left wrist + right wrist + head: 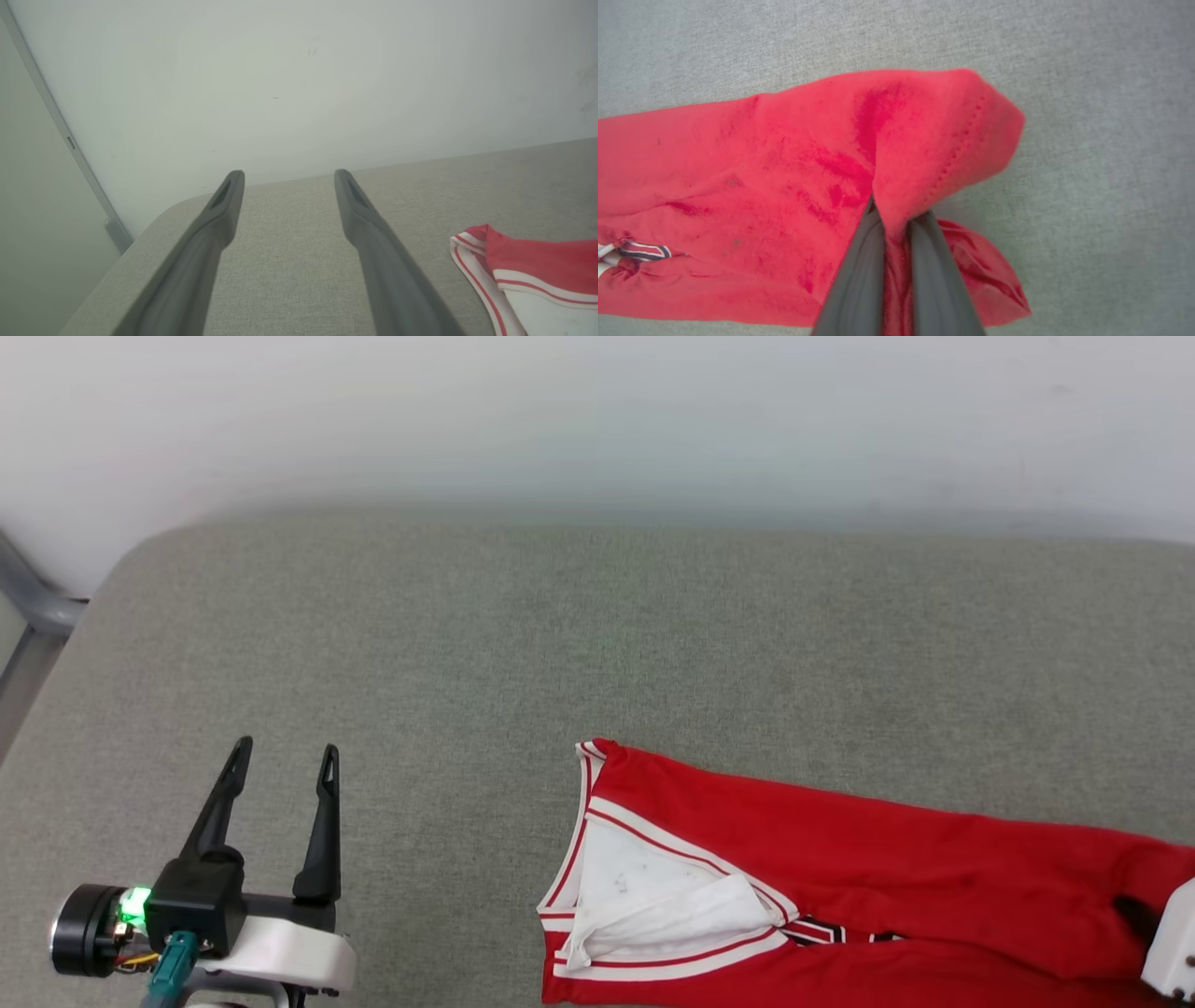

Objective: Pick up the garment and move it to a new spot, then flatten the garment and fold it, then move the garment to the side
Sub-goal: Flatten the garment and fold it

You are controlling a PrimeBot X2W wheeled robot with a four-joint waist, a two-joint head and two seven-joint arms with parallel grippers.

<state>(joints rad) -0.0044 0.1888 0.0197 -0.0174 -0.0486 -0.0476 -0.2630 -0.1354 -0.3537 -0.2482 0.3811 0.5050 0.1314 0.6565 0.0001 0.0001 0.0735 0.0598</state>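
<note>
The garment is a red jersey T-shirt with white, red-striped trim, lying bunched lengthwise on the grey cushion at the lower right of the head view. Its collar end shows at the right of the left wrist view. In the right wrist view my right gripper is shut on a pinched fold of the garment near its hem end. A dark part of it and the pale forearm show at the right edge of the head view. My left gripper stands open over bare cushion at the lower left, well apart from the garment.
The grey fabric cushion spreads across the scene, with a rounded far-left corner. A pale wall rises behind it. A grey metal frame bar stands at the far left beside the cushion.
</note>
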